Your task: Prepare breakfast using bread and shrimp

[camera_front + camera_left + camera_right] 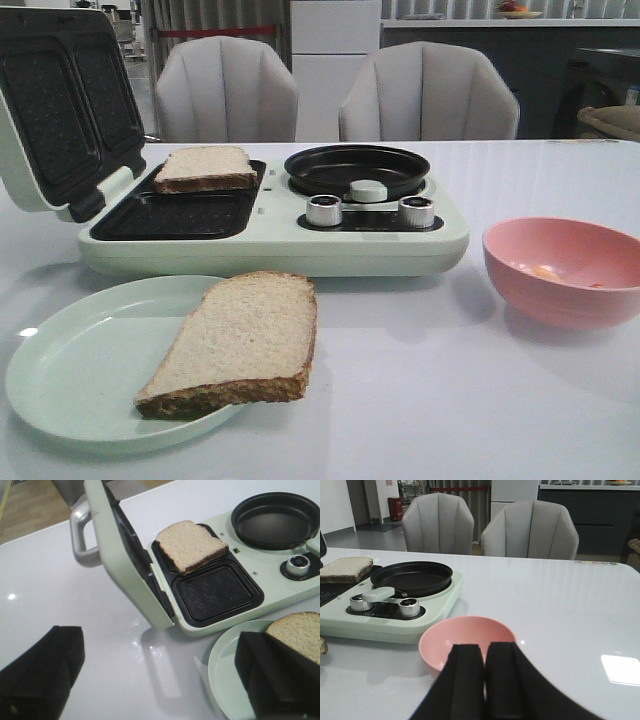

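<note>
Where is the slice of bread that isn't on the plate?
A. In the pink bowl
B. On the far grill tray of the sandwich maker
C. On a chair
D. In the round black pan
B: that slice of bread sits on the far grill tray of the sandwich maker, next to its open lid.

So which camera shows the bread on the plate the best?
The front view. There the whole slice of bread shows, lying on the pale green plate and poking over its rim. The left wrist view catches only one corner of it behind a black finger; the right wrist view shows at most a scrap at the edge.
</note>
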`<state>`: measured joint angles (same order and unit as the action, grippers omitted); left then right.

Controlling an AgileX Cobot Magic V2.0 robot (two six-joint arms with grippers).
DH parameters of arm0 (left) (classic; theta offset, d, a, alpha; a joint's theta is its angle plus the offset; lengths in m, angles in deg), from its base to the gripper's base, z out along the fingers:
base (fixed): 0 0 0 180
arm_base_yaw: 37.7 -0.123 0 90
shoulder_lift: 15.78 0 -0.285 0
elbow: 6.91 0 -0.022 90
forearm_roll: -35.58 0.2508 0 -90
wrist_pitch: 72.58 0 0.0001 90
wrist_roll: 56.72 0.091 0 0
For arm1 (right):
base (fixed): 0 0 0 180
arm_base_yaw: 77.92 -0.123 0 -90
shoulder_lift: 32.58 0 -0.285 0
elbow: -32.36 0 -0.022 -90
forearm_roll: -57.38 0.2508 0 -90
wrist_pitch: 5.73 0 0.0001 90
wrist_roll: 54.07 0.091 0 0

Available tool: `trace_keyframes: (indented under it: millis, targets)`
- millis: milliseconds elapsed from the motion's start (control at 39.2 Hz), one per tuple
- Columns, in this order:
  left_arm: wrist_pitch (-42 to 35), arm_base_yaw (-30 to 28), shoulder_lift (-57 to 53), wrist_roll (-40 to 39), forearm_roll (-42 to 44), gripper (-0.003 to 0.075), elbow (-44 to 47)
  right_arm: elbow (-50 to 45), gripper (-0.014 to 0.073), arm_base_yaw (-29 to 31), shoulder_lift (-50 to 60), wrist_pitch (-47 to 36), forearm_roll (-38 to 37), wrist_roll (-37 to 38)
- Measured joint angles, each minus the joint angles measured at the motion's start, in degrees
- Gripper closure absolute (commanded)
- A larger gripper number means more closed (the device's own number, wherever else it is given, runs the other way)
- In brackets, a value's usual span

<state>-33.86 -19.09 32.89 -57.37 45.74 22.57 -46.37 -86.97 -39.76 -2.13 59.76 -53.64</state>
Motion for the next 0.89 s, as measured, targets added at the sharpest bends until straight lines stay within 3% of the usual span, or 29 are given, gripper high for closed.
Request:
trace_keyframes:
  millis: [510, 892]
  targets:
    - [-0.47, -2.69, -23.3, -0.01, -4.99, 0.0104, 15.61, 0.0, 0.0419, 0.0, 0.0, 0.0, 0.0, 0.0]
    - [-9.83, -2.69, -38.25, -0.01, -7.1, 0.0104, 26.66, 0.0, 0.0419, 0.0, 0.0, 0.0, 0.0, 0.0]
